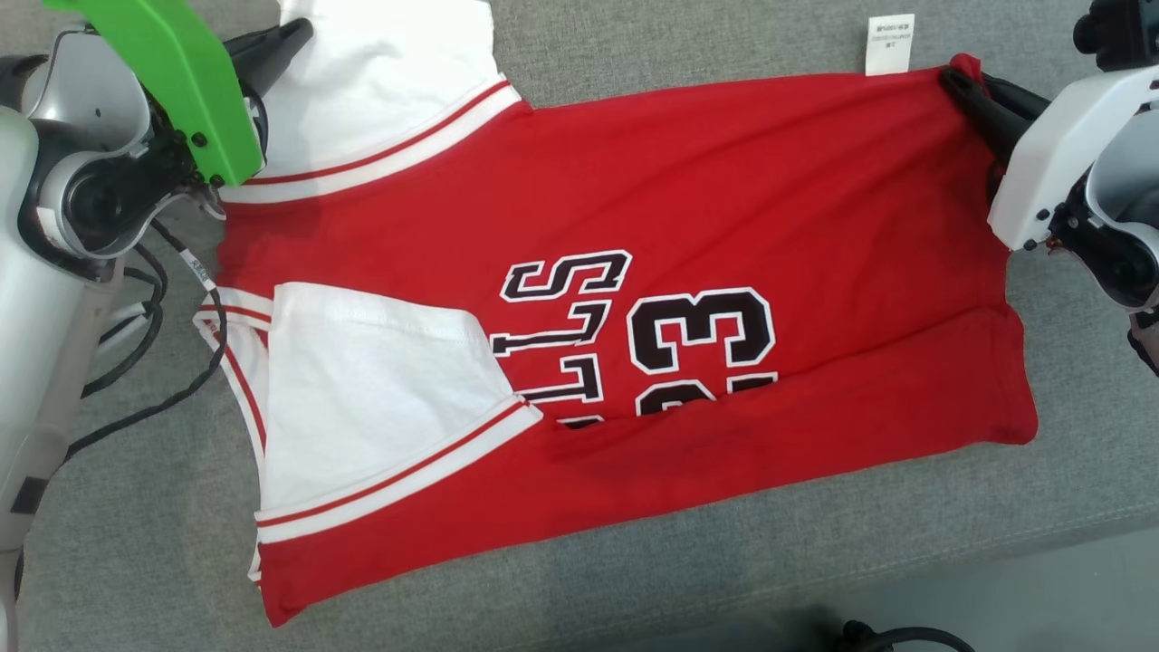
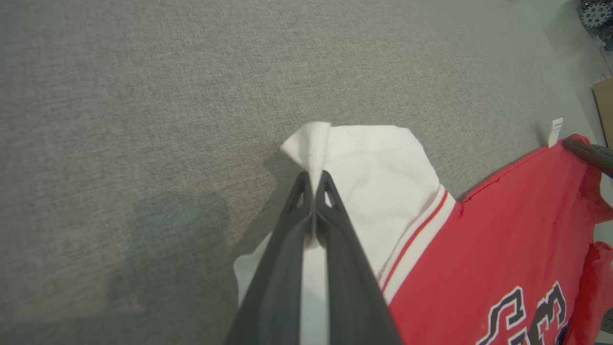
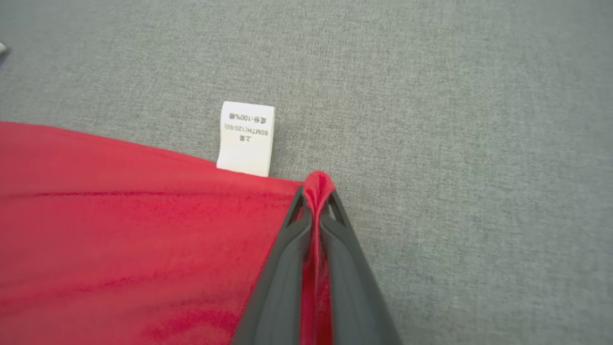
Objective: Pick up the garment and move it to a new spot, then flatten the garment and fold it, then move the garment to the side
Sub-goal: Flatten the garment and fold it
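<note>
Head view: left end effector [image 1: 301, 31] and right end effector [image 1: 953, 80] pinch garment [image 1: 724, 199].

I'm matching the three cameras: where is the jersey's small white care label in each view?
Head view: the small white rectangular care label at the top right, above the edge of the red and white fabric jersey.
Left wrist view: label at far right, upper half.
Right wrist view: label left of centre.
Shared landmark: the red hem corner pinched in the right claw, beside the label.
</note>
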You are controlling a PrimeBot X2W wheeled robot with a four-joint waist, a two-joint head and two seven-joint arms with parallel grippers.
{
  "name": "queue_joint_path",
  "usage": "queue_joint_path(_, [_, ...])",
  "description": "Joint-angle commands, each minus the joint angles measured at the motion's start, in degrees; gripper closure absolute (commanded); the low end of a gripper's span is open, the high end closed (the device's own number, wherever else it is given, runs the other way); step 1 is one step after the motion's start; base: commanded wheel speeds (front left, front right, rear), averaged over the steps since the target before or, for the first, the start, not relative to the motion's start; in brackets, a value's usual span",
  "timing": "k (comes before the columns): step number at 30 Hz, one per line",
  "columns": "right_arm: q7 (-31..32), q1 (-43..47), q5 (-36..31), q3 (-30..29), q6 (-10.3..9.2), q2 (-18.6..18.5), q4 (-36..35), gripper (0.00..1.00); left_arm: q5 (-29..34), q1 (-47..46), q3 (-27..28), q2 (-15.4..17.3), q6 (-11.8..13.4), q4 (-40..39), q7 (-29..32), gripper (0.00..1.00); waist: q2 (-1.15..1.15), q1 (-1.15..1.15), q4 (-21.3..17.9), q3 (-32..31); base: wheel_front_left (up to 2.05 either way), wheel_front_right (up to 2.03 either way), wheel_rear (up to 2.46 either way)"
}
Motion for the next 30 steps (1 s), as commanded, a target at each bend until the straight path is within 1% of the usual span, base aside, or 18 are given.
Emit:
queue_joint_path(1, [-2.13, 1.49, 0.25, -0.5, -0.12, -0.67, -0.37, 1.0, -1.12, 1.6, 0.8, 0.53, -0.5, -1.21, -1.36, 1.0, 0.0, 0.0, -0.09, -3.1, 0.0, 0.0, 0.0])
queue_joint_path(4, [-4.96, 4.09, 0.54, -0.91, -0.12, -0.97, -0.97, 1.0, -1.47, 4.19, 1.43, 1.3, -1.0, -4.63, -3.01, 1.0, 0.0, 0.0, -0.22, -5.53, 0.0, 0.0, 0.0])
queue_joint_path(6, [-5.76, 5.13, 0.65, -0.81, -0.12, -1.09, -1.28, 1.0, -1.73, 5.48, 1.55, 1.62, -1.09, -6.18, -3.49, 1.0, 0.0, 0.0, -0.28, -6.42, 0.0, 0.0, 0.0])
queue_joint_path(8, [-7.26, 7.6, 0.78, -0.28, -0.11, -1.6, -2.28, 1.0, -2.28, 8.58, 1.72, 2.74, -1.21, -10.33, -4.46, 1.0, 0.0, 0.0, -0.31, -8.07, 0.0, 0.0, 0.0])
queue_joint_path(10, [-9.26, 10.21, 0.81, 0.08, -0.11, -2.0, -3.62, 1.0, -3.13, 12.5, 2.09, 4.05, -0.68, -15.28, -5.33, 1.0, 0.0, 0.0, -0.29, -9.65, 0.0, 0.0, 0.0])
queue_joint_path(13, [-12.48, 14.28, 0.93, 0.5, -0.11, -2.66, -5.33, 1.0, -4.79, 19.85, 3.04, 6.59, 1.32, -23.82, -6.42, 1.0, 0.0, 0.0, -0.38, -11.73, 0.0, 0.0, 0.0])
queue_joint_path(19, [-19.02, 19.13, -1.96, 1.99, -0.11, -3.76, -6.95, 1.0, -6.23, 36.06, 5.89, 12.33, 6.79, -40.09, -11.2, 1.0, 0.0, 0.0, -0.81, -14.41, 0.0, 0.0, 0.0])
queue_joint_path(21, [-20.88, 19.44, -3.59, 2.34, -0.11, -4.08, -6.62, 1.0, -6.7, 40.52, 7.08, 13.19, 8.46, -43.78, -13.41, 1.0, 0.0, 0.0, -0.59, -14.86, 0.0, 0.0, 0.0])
queue_joint_path(23, [-22.57, 19.13, -5.31, 2.97, -0.11, -4.3, -6.11, 1.0, -6.92, 43.66, 8.35, 13.96, 9.53, -45.96, -15.29, 1.0, 0.0, 0.0, -0.08, -15.11, 0.0, 0.0, 0.0])
queue_joint_path(26, [-25.2, 17.19, -8.24, 3.69, -0.11, -4.12, -5.1, 1.0, -6.44, 46.51, 9.07, 14.58, 10.21, -48.01, -16.87, 1.0, 0.0, 0.0, 0.49, -15.31, 0.0, 0.0, 0.0])
queue_joint_path(30, [-27.63, 15.71, -12.29, 4.67, -0.11, -4.27, -2.39, 1.0, -6.76, 47.95, 9.59, 13.48, 10.67, -49.87, -18.69, 1.0, 0.0, 0.0, 1.6, -15.13, 0.0, 0.0, 0.0])
